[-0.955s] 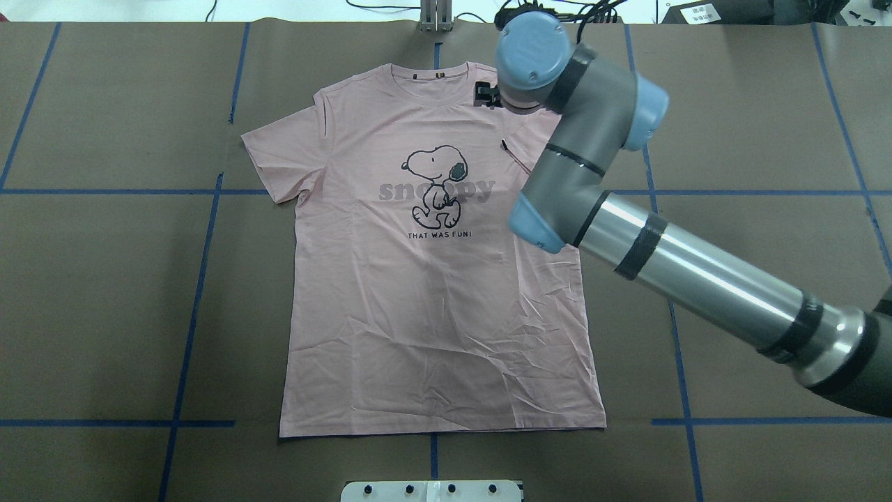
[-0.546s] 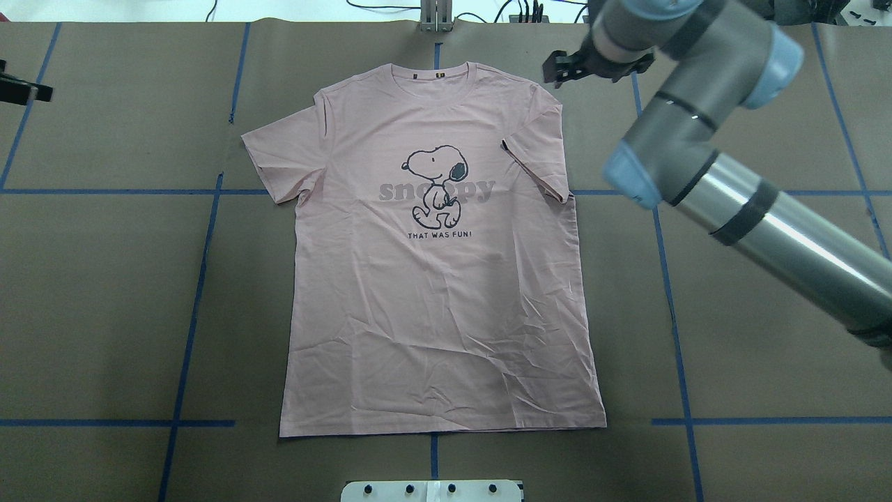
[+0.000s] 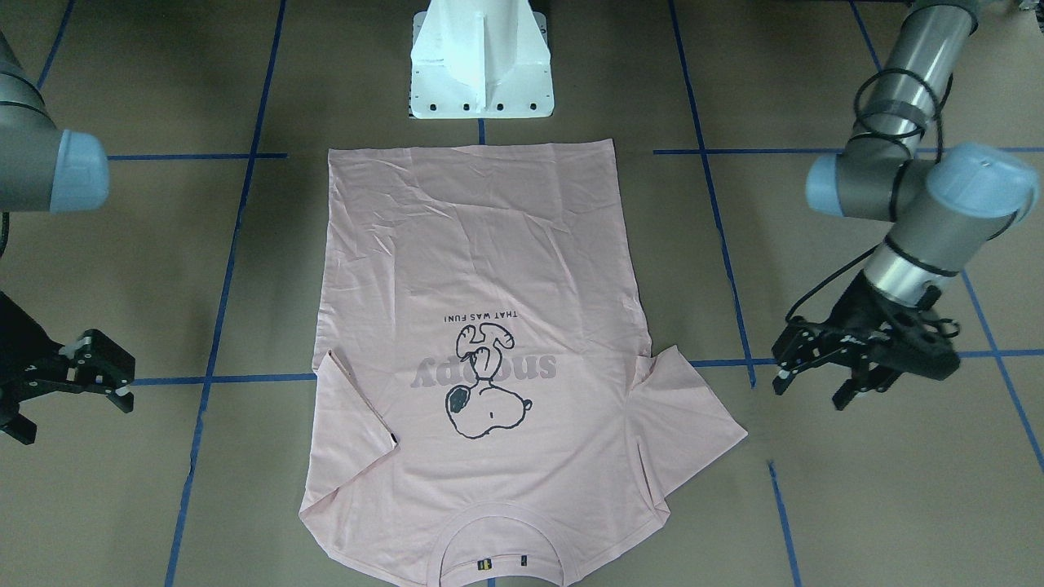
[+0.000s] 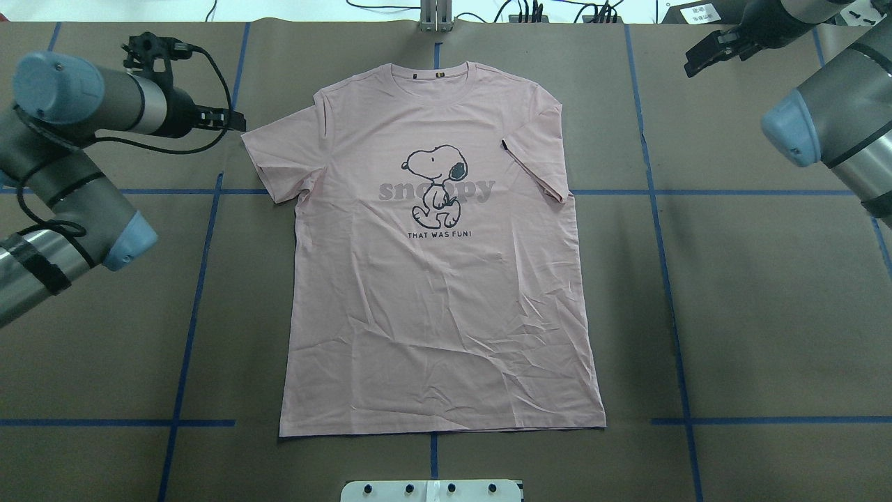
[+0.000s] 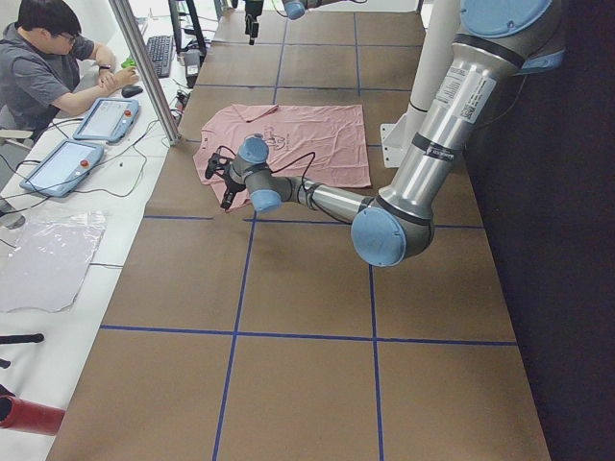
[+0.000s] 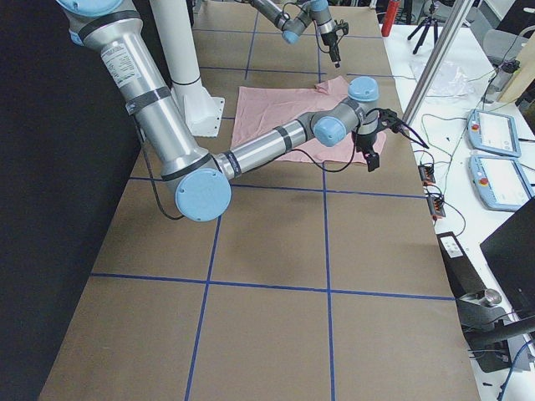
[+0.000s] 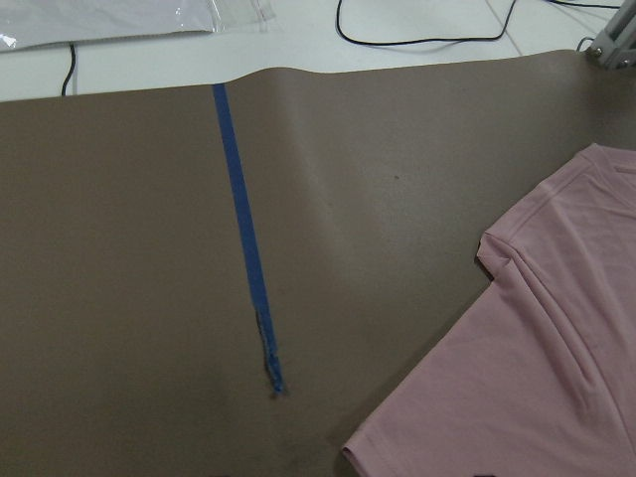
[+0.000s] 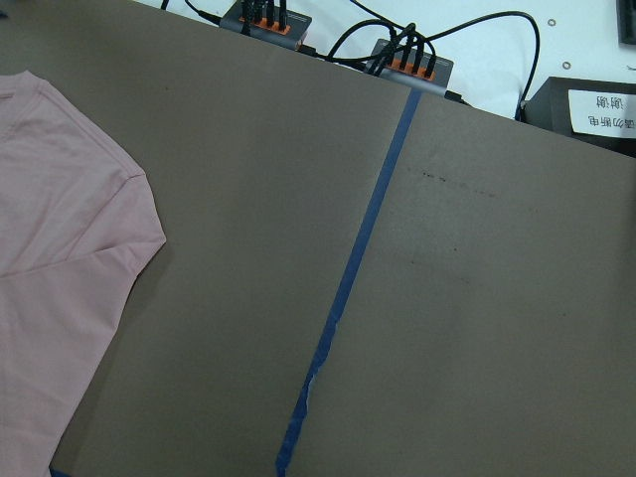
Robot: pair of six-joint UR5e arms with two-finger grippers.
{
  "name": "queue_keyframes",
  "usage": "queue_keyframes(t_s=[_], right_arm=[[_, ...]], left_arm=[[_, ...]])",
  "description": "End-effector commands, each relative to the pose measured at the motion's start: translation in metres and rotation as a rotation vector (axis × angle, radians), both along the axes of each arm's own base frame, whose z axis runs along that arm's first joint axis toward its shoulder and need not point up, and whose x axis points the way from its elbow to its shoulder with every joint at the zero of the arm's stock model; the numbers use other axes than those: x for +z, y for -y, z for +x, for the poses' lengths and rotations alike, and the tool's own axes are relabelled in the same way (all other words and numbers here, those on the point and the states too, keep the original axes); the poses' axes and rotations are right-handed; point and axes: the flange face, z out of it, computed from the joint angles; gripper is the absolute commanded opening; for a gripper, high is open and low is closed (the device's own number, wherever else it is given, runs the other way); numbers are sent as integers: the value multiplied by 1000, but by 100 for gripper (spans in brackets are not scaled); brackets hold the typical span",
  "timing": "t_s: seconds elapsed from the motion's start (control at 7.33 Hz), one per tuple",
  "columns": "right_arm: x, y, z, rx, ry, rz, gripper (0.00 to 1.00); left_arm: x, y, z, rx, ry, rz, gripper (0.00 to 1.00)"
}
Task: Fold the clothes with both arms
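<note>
The left fingers (image 3: pixel 793 363) and right fingers (image 3: pixel 102 359) are open, off the T-shirt (image 4: pixel 432 314). One sleeve (image 4: pixel 536 164) lies tucked in, so folds may go crooked.

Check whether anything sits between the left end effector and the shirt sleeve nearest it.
Nothing visible does. Only bare brown table covering and a blue tape line lie between the left end effector and that sleeve of the T-shirt, which lies flat.

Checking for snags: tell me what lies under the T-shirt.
Brown table cover and blue tape lines run under the T-shirt; anything else beneath the fabric is hidden.
</note>
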Motion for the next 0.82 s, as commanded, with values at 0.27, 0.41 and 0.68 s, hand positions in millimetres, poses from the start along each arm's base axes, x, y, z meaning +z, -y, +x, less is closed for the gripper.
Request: queue_keyframes(t_s=[0.27,0.41,0.68], right_arm=[[4,-2,2,1,-3,0,100],[8,-3,3,1,-6,-6,100],[9,-4,3,1,-6,-8,100]], left_arm=[[18,7,41,-29,51,-34,63],[15,9,43,-29,50,-33,60],[18,12,45,-31,56,-40,55]])
